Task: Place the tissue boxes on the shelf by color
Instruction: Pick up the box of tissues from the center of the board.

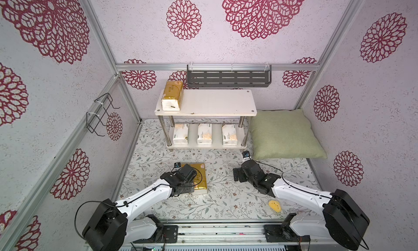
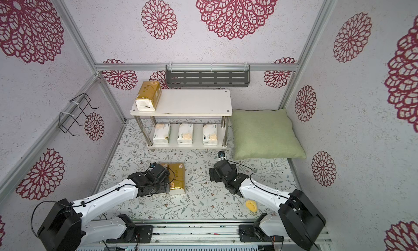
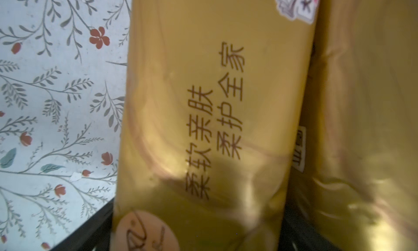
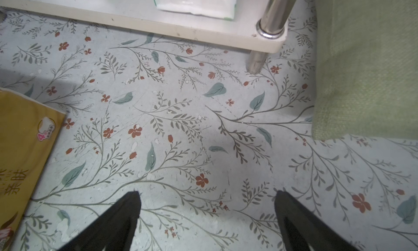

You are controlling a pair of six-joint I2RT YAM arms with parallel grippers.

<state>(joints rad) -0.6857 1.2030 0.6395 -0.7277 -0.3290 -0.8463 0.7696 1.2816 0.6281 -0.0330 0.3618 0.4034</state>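
Centre your left pincer [image 3: 192, 238], released and astride the shiny gold soft brick-shaped tissue pack [image 3: 203, 102], clear of the twin gold pack [image 3: 366, 125] before clenching (right pincer [image 4: 207, 193] idles released).

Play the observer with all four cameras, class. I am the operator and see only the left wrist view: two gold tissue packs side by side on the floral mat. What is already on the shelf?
Observer: One gold pack lies at the left end of the upper board of the shelf.
Operator: And the lower board?
Observer: Three white packs sit there in a row, apart from each other.
Operator: Is the right arm busy?
Observer: No. The right gripper is open over bare mat near the green pillow, holding nothing.
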